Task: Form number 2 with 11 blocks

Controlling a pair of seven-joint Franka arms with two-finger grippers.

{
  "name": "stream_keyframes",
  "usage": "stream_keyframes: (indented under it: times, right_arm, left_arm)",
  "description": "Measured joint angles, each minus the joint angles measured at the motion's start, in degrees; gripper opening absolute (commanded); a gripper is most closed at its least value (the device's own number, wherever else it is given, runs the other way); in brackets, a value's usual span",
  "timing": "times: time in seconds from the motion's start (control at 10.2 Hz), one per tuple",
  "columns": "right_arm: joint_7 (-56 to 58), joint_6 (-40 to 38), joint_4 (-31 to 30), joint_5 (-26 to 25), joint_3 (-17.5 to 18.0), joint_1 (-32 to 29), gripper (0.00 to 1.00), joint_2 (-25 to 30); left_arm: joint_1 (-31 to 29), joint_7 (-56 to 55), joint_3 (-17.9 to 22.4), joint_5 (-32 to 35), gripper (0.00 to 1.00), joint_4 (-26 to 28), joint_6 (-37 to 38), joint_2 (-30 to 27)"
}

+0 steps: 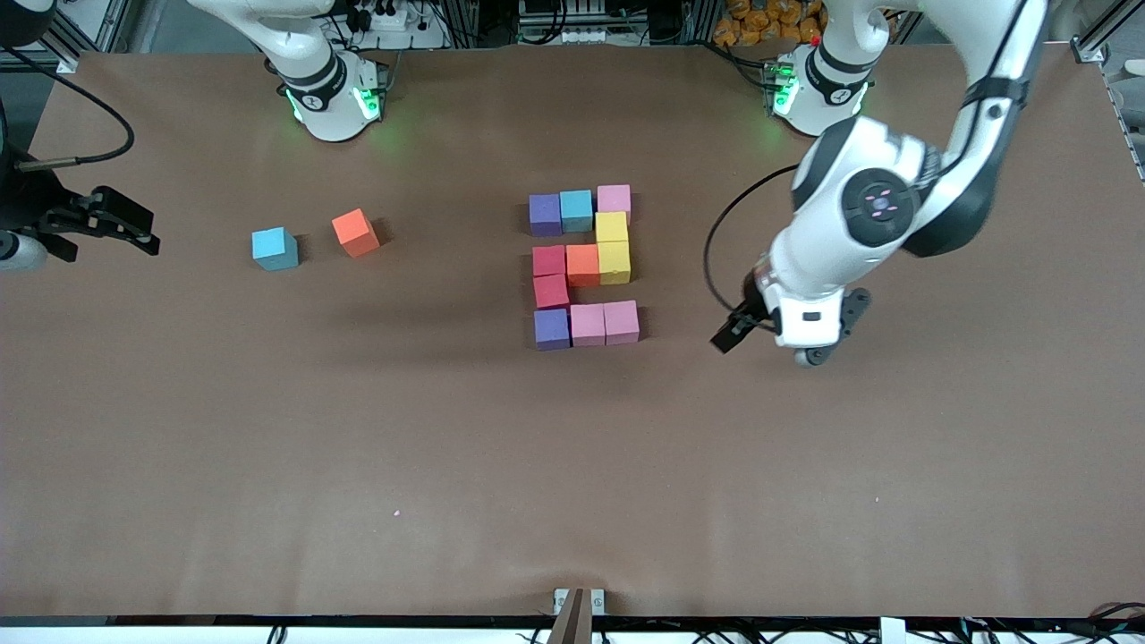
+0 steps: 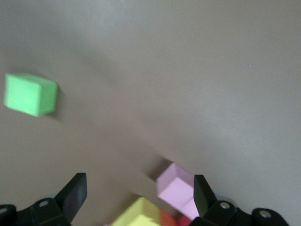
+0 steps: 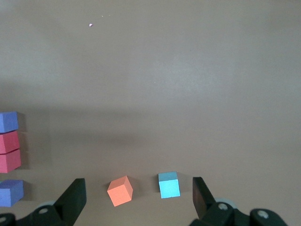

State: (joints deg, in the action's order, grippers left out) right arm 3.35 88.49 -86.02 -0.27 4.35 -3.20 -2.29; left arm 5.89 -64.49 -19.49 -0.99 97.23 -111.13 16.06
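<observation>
left claw (image 1: 767,344): released, nothing held, over bare desk (image 1: 572,465) beside the number 2, toward the left arm's end; fingertips sticking out past the wrist in front view
right claw (image 1: 121,225): released, empty, waiting at the right arm's edge of the desk, arm cut off by the frame
number 2 (image 1: 585,266): mid-desk, eleven blocks abutting
loose: blue cube (image 1: 274,248) and orange cube (image 1: 355,233), apart, toward the right arm's end
green cube (image 2: 30,94): left wrist view only, blurred
</observation>
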Motion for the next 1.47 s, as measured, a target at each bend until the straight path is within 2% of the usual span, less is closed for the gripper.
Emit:
stream_keyframes:
  times: [0.2,0.29,0.69,0.98,1.47]
  right_arm:
    - [0.50,-0.24,0.01,-0.03,0.03,0.00,1.00,0.02]
    - [0.92,-0.37,0.01,-0.07,0.02,-0.01,1.00,0.03]
    - [1.53,-0.31,0.06,-0.16,-0.11,-0.05,1.00,0.09]
    - [1.60,-0.37,0.07,-0.20,-0.18,-0.07,1.00,0.08]
    - [2.82,-0.56,0.03,-0.35,-0.55,-0.18,1.00,0.03]
  left_arm:
    - [-2.68,14.99,0.70,0.51,1.00,-0.05,6.84,-3.69]
    - [-3.18,21.83,2.32,1.23,1.00,-0.06,9.88,-5.57]
    - [-3.47,44.60,12.10,1.94,1.00,-0.95,16.01,-11.21]
    - [-3.30,51.29,14.83,1.94,1.00,-3.02,21.42,-12.72]
    - [-3.08,53.27,15.95,1.94,1.00,-3.44,23.38,-18.81]
